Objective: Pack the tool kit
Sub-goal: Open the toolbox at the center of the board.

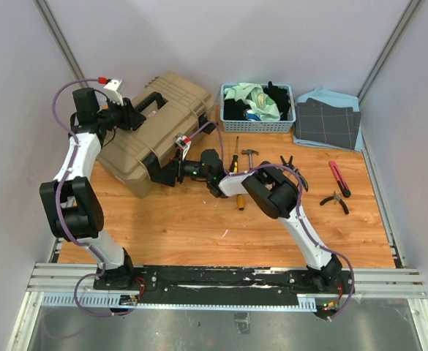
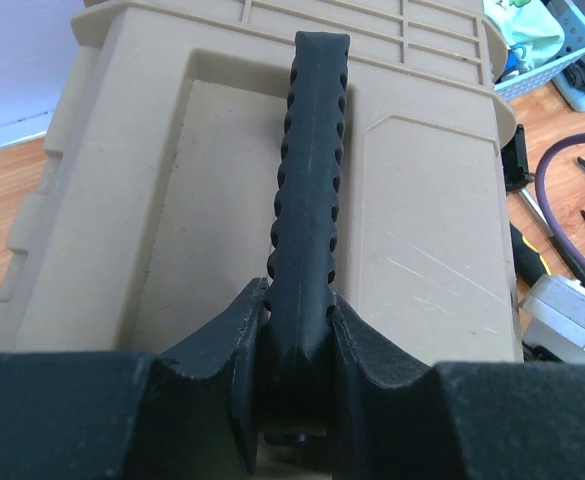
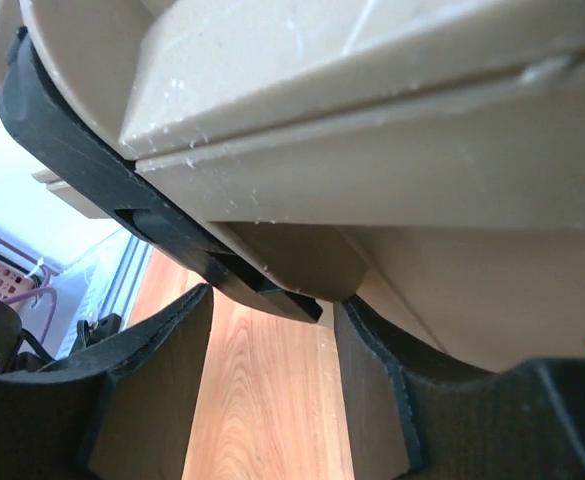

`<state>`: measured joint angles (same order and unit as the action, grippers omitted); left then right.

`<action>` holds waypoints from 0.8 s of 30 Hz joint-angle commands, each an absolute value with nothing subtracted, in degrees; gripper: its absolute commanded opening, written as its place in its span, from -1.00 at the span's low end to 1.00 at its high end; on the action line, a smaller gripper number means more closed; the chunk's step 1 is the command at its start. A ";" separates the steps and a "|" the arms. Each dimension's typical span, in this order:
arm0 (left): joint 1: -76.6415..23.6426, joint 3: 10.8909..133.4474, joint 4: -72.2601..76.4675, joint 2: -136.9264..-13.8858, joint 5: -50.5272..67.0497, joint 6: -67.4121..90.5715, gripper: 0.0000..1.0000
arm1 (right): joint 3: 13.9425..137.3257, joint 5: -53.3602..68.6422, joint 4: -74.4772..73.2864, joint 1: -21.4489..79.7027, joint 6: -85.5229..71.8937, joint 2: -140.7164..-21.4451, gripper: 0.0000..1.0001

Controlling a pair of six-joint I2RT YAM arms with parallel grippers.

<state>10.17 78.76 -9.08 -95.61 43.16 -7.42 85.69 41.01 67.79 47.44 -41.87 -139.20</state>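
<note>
The tan toolbox (image 1: 171, 110) stands closed at the back left of the table. My left gripper (image 1: 134, 115) is shut on its black handle (image 2: 310, 160); in the left wrist view the gripper (image 2: 297, 315) pinches the handle's near end above the lid (image 2: 422, 230). My right gripper (image 1: 168, 172) is closed on a latch at the box's front side. In the right wrist view the gripper (image 3: 272, 345) has its fingertips against a black latch (image 3: 92, 160) and the tan wall (image 3: 392, 150). A hammer (image 1: 249, 156), a yellow-handled screwdriver (image 1: 235, 162) and pliers (image 1: 335, 200) lie on the table to the right.
A blue basket of cloths (image 1: 257, 107) stands at the back. A folded dark cloth (image 1: 328, 121) lies at the back right. A red-handled tool (image 1: 339, 179), black pliers (image 1: 293, 165) and another screwdriver (image 1: 241, 202) lie around the right arm.
</note>
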 commanded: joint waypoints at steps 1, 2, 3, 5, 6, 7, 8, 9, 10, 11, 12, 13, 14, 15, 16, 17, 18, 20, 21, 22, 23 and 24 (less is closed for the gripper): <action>7.64 75.80 -12.95 -96.07 43.85 -2.89 -1.00 | 89.90 43.08 75.86 51.48 -48.03 -137.82 -0.32; 7.49 75.77 -12.76 -96.01 43.77 -2.74 -0.99 | 90.11 43.02 76.54 51.44 -49.31 -137.84 -0.38; 7.39 75.70 -12.55 -96.02 43.65 -2.57 -0.99 | 90.26 42.94 77.28 51.50 -50.86 -137.87 -0.44; 7.22 75.72 -12.12 -96.02 43.48 -2.36 -0.99 | 90.63 42.52 78.97 51.50 -54.00 -137.98 -0.47; 7.13 75.69 -12.01 -96.06 43.36 -2.25 -0.99 | 90.50 42.46 79.50 51.50 -54.89 -137.96 -0.48; 7.00 75.82 -11.96 -96.13 43.29 -2.08 -0.99 | 90.05 42.25 79.68 51.50 -55.14 -137.69 -0.49; 7.03 75.77 -11.83 -96.19 43.40 -1.96 -1.00 | 89.77 41.97 79.75 51.55 -55.19 -137.32 -0.50; 6.91 75.74 -11.72 -96.15 43.34 -2.00 -0.99 | 89.39 41.52 79.81 51.54 -55.35 -137.03 -0.53; 6.79 75.65 -11.61 -96.12 43.25 -1.93 -1.00 | 89.31 41.16 80.11 51.51 -55.70 -136.88 -0.56; 6.75 75.46 -11.40 -96.02 43.18 -1.77 -1.00 | 89.30 40.72 80.41 51.53 -56.17 -136.77 -0.60; 6.68 75.33 -11.28 -95.92 43.15 -1.73 -1.00 | 89.30 39.97 80.81 51.51 -56.72 -136.72 -0.65; 6.61 75.14 -11.21 -95.79 43.09 -1.80 -1.00 | 89.30 39.19 81.19 51.53 -57.48 -136.63 -0.72; 6.46 74.88 -11.10 -95.73 42.80 -1.91 -0.99 | 89.17 38.32 81.48 51.51 -57.90 -136.43 -0.81; 6.33 74.82 -11.15 -95.48 42.56 -2.23 -1.00 | 88.99 37.53 81.51 51.50 -57.98 -136.10 -0.89; 6.25 74.59 -11.16 -95.35 42.28 -2.54 -0.99 | 88.62 36.89 81.41 51.48 -57.86 -135.57 -0.94; 6.14 74.44 -11.21 -95.20 41.86 -2.71 -0.99 | 88.03 36.05 81.19 51.45 -57.58 -134.94 -0.97; 6.13 74.20 -11.24 -95.10 41.35 -3.00 -0.99 | 87.23 35.31 80.81 51.45 -57.23 -134.26 -0.98; 6.01 73.63 -11.21 -94.68 40.49 -3.47 -1.00 | 85.77 33.89 80.87 51.43 -57.13 -132.73 -0.98; 5.93 73.35 -11.17 -94.44 40.13 -3.69 -0.99 | 84.96 33.10 81.09 51.42 -57.39 -132.26 -0.98; 5.92 73.07 -11.09 -94.20 39.74 -3.84 -0.99 | 84.01 32.00 81.44 51.42 -57.70 -131.69 -0.98; 5.90 72.81 -11.03 -93.89 39.28 -3.96 -0.99 | 83.22 31.31 81.47 51.46 -58.00 -131.15 -0.98; 5.93 72.48 -10.93 -93.67 38.84 -4.09 -0.99 | 82.23 30.58 81.36 51.42 -58.23 -130.48 -0.98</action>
<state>9.32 75.37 -4.49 -93.84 40.36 -6.42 82.83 35.99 71.31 48.27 -50.00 -138.87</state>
